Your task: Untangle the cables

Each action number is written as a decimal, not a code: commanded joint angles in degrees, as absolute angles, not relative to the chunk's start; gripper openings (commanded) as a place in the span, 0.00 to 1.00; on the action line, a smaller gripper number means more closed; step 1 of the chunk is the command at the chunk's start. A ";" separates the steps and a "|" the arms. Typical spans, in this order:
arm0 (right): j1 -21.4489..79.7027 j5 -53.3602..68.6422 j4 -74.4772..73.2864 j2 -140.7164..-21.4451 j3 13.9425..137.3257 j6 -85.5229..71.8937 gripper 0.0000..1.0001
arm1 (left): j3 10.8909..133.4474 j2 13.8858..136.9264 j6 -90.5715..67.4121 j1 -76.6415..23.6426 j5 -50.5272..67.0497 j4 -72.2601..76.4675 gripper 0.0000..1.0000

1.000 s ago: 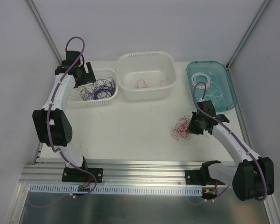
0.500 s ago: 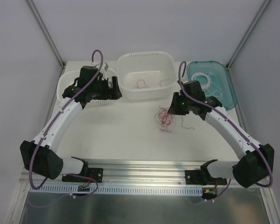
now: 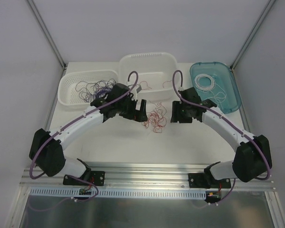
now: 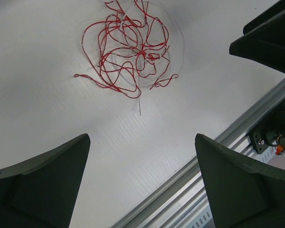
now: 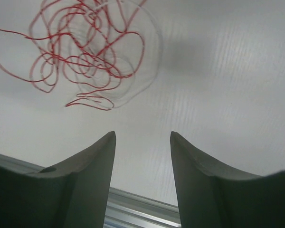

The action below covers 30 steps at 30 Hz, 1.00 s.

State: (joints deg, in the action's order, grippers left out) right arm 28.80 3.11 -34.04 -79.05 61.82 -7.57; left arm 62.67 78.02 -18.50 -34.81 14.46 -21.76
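Top external view has the loose tangle of thin red curly cables [image 3: 153, 119] lying on the white table [image 3: 109, 142] pretty much dead centre. The left gripper [image 3: 139, 109] is at its 10 o'clock and the right gripper [image 3: 176, 115] at its 3 o'clock, and neither is touching it. Both pincers are spread apart and empty, the left one a lot wider. If I were doing this step, I'd have each side go for a different outer loop instead of diving into the knotty middle. In the left wrist view the ends trailing out at the clump's 6 and 8 o'clock look easiest. These wires are way thinner than a finger, so get the tips right down on the table before closing, then draw apart slowly. There look to be pale hair-thin strands [image 4: 139, 102] woven through the red, so watch they don't drag along. For sorting, my guess is the white plastic tub [image 3: 149, 59] at 12 o'clock takes reds, the teal plastic tray [image 3: 232, 95] at 2 o'clock takes whites, and the white perforated plastic basket [image 3: 66, 90] at 10 o'clock takes purples.
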 commanded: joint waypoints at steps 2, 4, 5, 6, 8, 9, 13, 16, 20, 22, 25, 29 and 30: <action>27.33 1.23 -30.42 -79.71 58.10 -10.45 0.51 | 66.18 84.54 -20.39 -38.49 13.36 -16.44 0.92; 27.33 1.32 -29.01 -81.12 57.31 -14.14 0.50 | 67.85 88.41 -20.91 -39.46 12.57 -16.26 0.91; 27.33 1.41 -28.39 -81.30 56.52 -15.80 0.50 | 68.29 90.77 -21.79 -39.46 11.61 -16.17 0.90; 27.42 1.75 -27.61 -81.56 55.99 -18.17 0.49 | 69.07 91.66 -22.06 -39.46 11.51 -16.08 0.90; 27.68 2.81 -24.79 -81.83 54.24 -24.50 0.50 | 69.61 94.12 -23.11 -39.46 10.64 -16.00 0.89; 27.95 2.55 -24.18 -82.09 53.79 -26.52 0.50 | 69.96 94.91 -23.20 -39.46 10.37 -15.82 0.88; 29.18 1.58 -20.67 -83.67 51.68 -34.27 0.51 | 70.75 97.90 -23.47 -39.55 10.63 -15.29 0.86; 29.53 1.93 -17.59 -85.60 50.45 -37.78 0.52 | 71.28 99.58 -23.73 -39.64 10.81 -14.86 0.85; 29.88 2.90 -15.38 -89.02 49.75 -41.74 0.51 | 71.72 101.51 -23.73 -39.55 10.37 -14.50 0.84; 30.06 3.25 -14.42 -90.08 49.48 -43.50 0.51 | 71.98 102.13 -23.82 -39.64 10.02 -14.41 0.83; 30.41 2.99 -12.57 -91.49 49.13 -44.65 0.50 | 71.98 103.44 -23.73 -39.55 9.06 -14.24 0.81; 30.67 2.11 -12.92 -92.37 49.83 -44.47 0.36 | 71.98 105.73 -24.25 -39.55 7.39 -14.15 0.78; 30.76 1.85 -13.18 -92.29 49.92 -44.30 0.32 | 71.98 106.17 -24.43 -39.55 6.51 -14.15 0.75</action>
State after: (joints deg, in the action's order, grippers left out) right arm 30.28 2.55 -14.66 -92.01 49.78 -42.33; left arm 70.26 104.77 -23.46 -39.38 9.23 -15.18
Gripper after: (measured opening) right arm 0.358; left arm 0.770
